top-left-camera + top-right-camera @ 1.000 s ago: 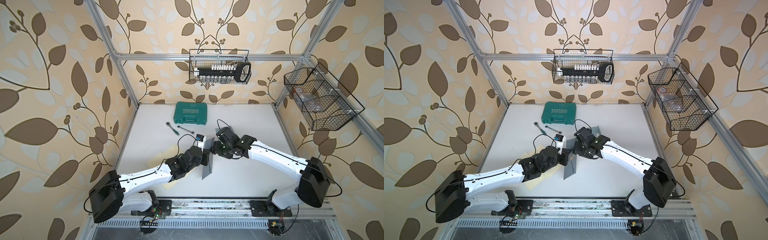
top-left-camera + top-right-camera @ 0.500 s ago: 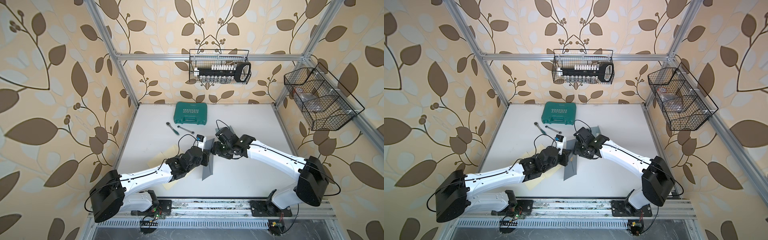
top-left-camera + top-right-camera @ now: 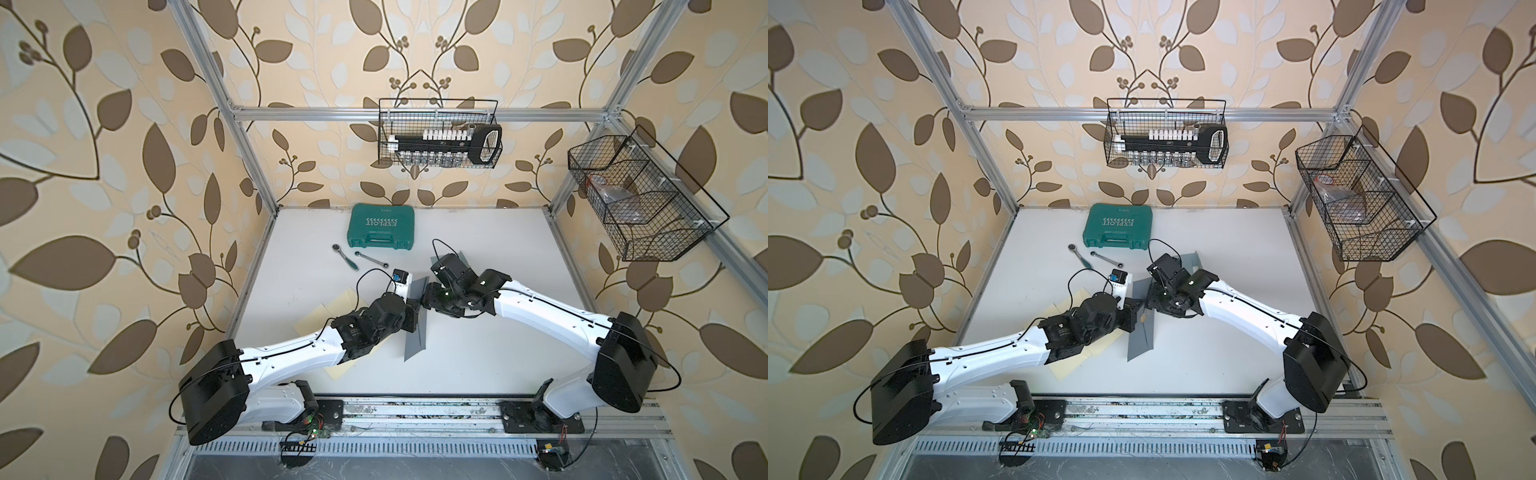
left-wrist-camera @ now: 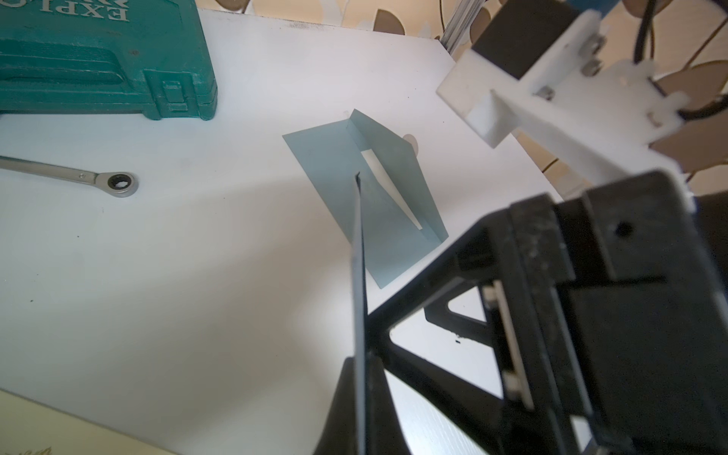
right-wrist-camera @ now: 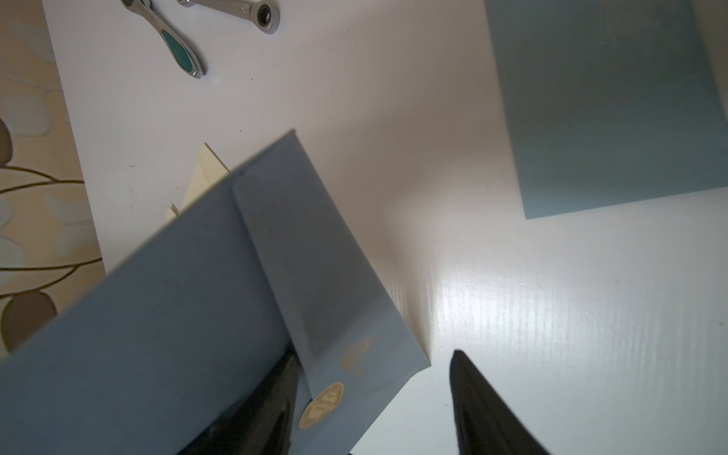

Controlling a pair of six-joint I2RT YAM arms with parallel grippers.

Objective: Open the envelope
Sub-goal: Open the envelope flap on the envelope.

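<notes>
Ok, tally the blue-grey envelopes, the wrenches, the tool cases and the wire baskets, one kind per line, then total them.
Blue-grey envelopes: 2
Wrenches: 2
Green tool case: 1
Wire baskets: 2
Total: 7

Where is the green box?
In both top views the green box sits at the table's back edge, left of centre, just behind the ratchet and spanner.
</notes>
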